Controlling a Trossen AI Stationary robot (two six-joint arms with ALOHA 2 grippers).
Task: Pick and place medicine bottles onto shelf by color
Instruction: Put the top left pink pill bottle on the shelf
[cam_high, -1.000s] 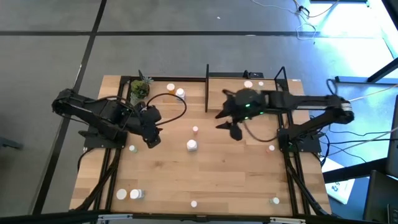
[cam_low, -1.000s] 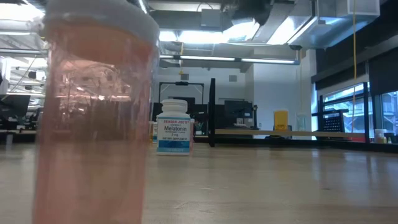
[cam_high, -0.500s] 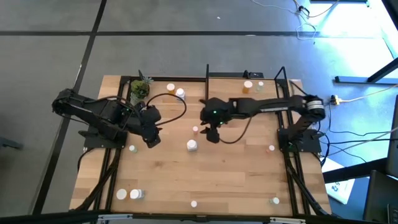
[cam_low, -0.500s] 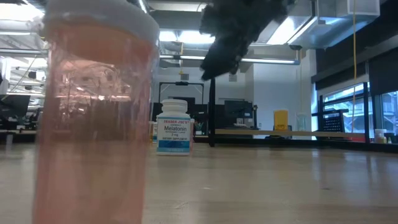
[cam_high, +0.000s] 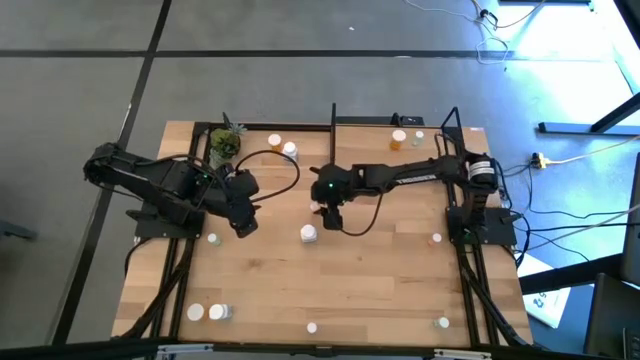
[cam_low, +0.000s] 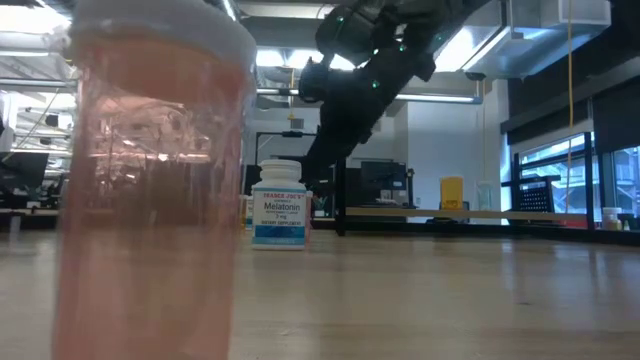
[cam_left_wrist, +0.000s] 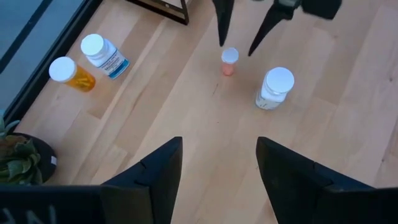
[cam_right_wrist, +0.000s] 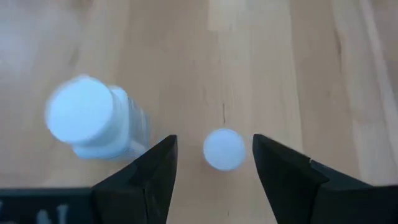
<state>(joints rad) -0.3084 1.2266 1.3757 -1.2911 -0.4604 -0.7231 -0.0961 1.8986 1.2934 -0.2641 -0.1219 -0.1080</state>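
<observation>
A small pink medicine bottle with a white cap (cam_left_wrist: 229, 61) stands upright on the tabletop near its middle. My right gripper (cam_right_wrist: 214, 168) hangs open just over it, one finger on either side of the cap (cam_right_wrist: 224, 149), touching nothing; it also shows in the high view (cam_high: 328, 212). A larger white bottle (cam_high: 309, 234) stands just nearer the front edge. My left gripper (cam_left_wrist: 217, 168) waits open above the table's left half (cam_high: 243, 222). The shelf (cam_high: 395, 128) stands at the far edge with two bottles (cam_high: 399, 137) on it.
An orange bottle (cam_left_wrist: 71, 73) and a blue-labelled white one (cam_left_wrist: 102, 55) lie near a potted plant (cam_high: 225, 145) at the far left. More bottles stand scattered along the near edge (cam_high: 205, 312) and right side (cam_high: 436, 238). A pink bottle (cam_low: 150, 180) fills the low view's left.
My right gripper has swung from in front of the shelf toward the table's left and come down over the small pink bottle, staying open. The bottles have not moved.
</observation>
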